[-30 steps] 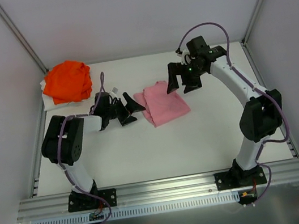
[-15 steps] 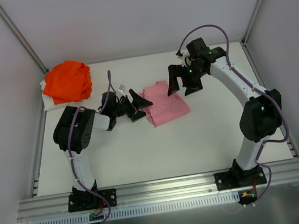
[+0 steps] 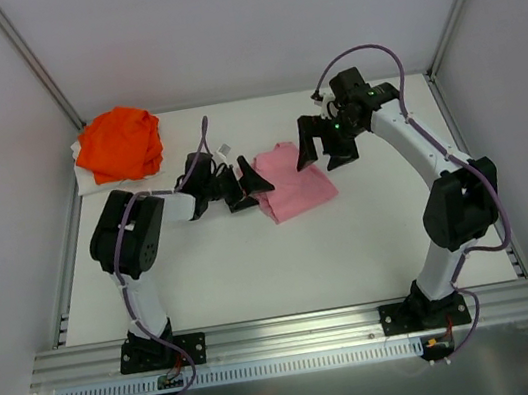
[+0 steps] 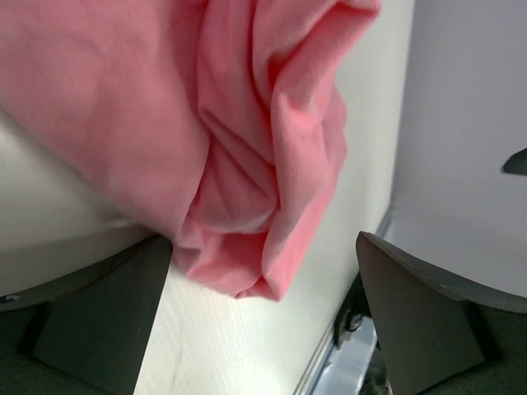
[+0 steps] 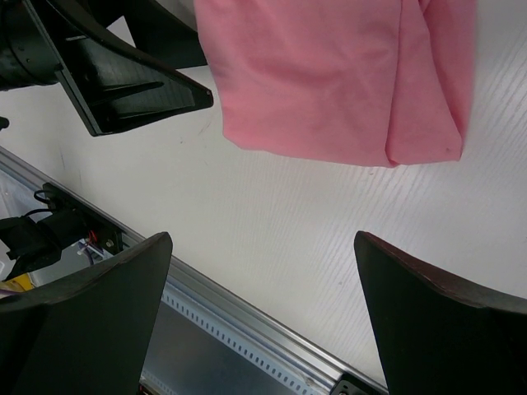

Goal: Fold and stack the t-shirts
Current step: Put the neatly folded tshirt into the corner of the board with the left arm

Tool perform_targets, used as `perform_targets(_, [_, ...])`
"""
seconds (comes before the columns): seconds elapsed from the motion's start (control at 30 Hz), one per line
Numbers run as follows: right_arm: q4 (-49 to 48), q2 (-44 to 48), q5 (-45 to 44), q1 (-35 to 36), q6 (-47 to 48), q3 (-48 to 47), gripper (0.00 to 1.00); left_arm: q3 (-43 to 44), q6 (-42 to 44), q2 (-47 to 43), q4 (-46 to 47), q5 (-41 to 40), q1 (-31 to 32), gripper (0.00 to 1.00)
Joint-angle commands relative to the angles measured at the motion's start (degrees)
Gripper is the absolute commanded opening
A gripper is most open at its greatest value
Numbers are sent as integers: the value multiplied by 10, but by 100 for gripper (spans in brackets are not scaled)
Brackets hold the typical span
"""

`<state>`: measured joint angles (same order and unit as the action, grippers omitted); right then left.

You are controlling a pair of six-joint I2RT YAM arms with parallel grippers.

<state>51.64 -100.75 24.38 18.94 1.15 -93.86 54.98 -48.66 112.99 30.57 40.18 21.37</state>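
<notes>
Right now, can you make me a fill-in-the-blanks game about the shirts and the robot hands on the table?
1. The folded shirt lying between the two grippers is ____ in colour.
2. The orange shirt sits bunched up in the far ____ corner of the table.
3. The left gripper and the right gripper both have their jaws ____, holding nothing.

Missing words: pink; left; open

A plain light pink t-shirt [image 3: 290,185] was seen on a white table [image 3: 256,270], and a plain bright orange t-shirt [image 3: 119,144] likewise. The left gripper [image 3: 253,189] and right gripper [image 3: 320,152] were coloured black, the cables [image 3: 351,53] purple.
</notes>
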Motion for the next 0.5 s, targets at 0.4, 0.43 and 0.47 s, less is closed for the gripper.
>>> perform_targets(0.4, [-13, 63, -5, 3, 2, 71, 99, -1, 95, -37, -129, -79, 3, 99])
perform_targets(0.43, [-10, 64, -7, 3, 4, 70, 100, 1, 89, -26, -126, -80, 3, 99])
perform_targets(0.47, [-1, 64, -10, 2, 6, 66, 100, 4, 85, -21, -120, -80, 4, 99])
